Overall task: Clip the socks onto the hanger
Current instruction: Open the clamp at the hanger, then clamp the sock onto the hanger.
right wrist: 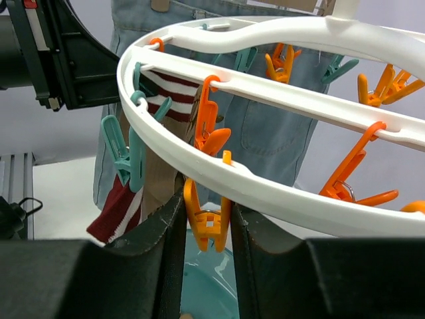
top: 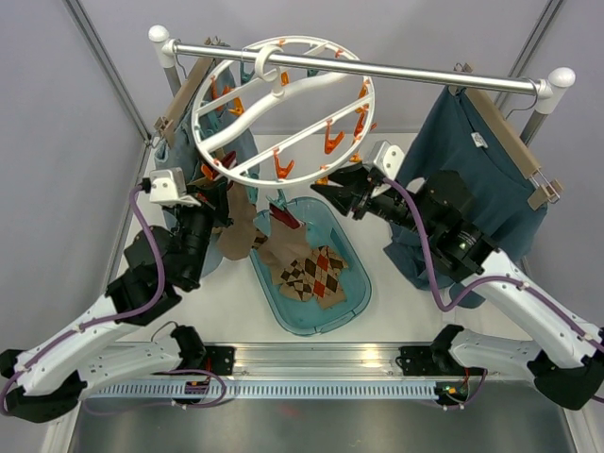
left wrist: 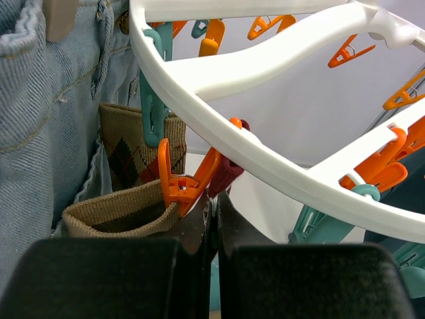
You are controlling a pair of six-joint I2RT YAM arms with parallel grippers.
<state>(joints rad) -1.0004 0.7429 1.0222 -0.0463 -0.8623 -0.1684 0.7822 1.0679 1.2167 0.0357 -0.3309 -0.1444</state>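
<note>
The white ring hanger (top: 283, 113) hangs from the rail, with orange and teal clothespins around it. My left gripper (top: 229, 200) is at the ring's near-left edge. In the left wrist view it (left wrist: 216, 199) is shut on a tan sock (left wrist: 119, 212) with a maroon end, right beside an orange clothespin (left wrist: 179, 183). My right gripper (top: 326, 193) is at the ring's near edge. In the right wrist view it (right wrist: 207, 199) is shut on an orange clothespin (right wrist: 209, 222), one finger on each leg. More argyle socks (top: 316, 274) lie in the teal basin (top: 357, 253). A striped-cuff sock (right wrist: 123, 206) hangs from a teal pin.
Blue jeans (top: 179, 179) hang on a wooden hanger at the rail's left end, close behind my left gripper. A teal sweater (top: 472, 179) hangs on a wooden hanger at the right. The metal rail (top: 406, 71) crosses above the ring.
</note>
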